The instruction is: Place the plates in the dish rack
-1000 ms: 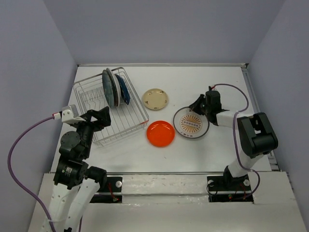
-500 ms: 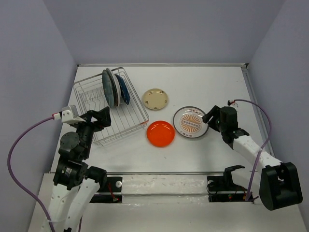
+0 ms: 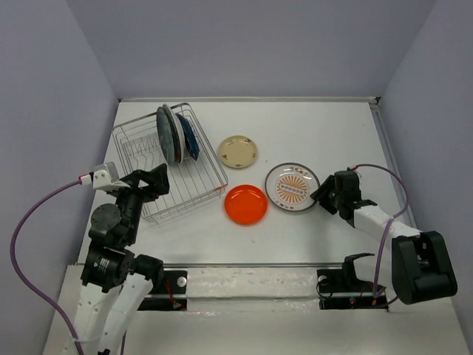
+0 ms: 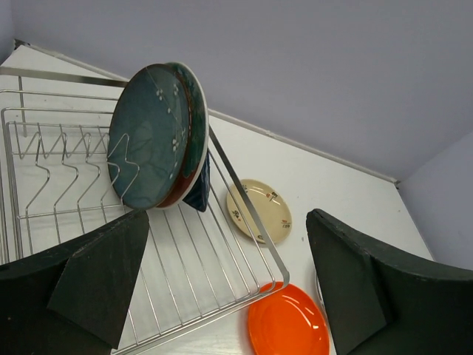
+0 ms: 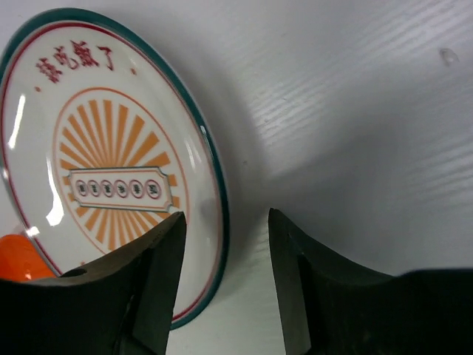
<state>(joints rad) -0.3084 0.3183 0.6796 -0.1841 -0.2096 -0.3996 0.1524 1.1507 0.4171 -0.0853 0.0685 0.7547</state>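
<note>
The silver wire dish rack (image 3: 137, 152) holds three plates upright at its far end: a dark teal one (image 4: 151, 137), a red-and-teal floral one (image 4: 195, 122) behind it and a dark blue leaf-shaped one (image 4: 201, 189). Flat on the table lie a cream plate (image 3: 239, 151), an orange plate (image 3: 246, 204) and a white plate with an orange emblem (image 3: 293, 188). My right gripper (image 3: 320, 195) is open and low at the white plate's (image 5: 111, 163) right rim, one finger over the plate, the other over the table. My left gripper (image 3: 153, 181) hangs open over the rack's near corner.
The orange plate (image 4: 292, 325) lies just off the rack's near right corner (image 4: 275, 270), touching or nearly touching the white plate. The cream plate (image 4: 259, 211) sits beside the rack's right side. A raised edge runs along the table's right side (image 3: 388, 155).
My right gripper went from shut at the white plate's far right edge to open. The arm swung round, and it now straddles the plate's right rim. The left arm has not moved.
</note>
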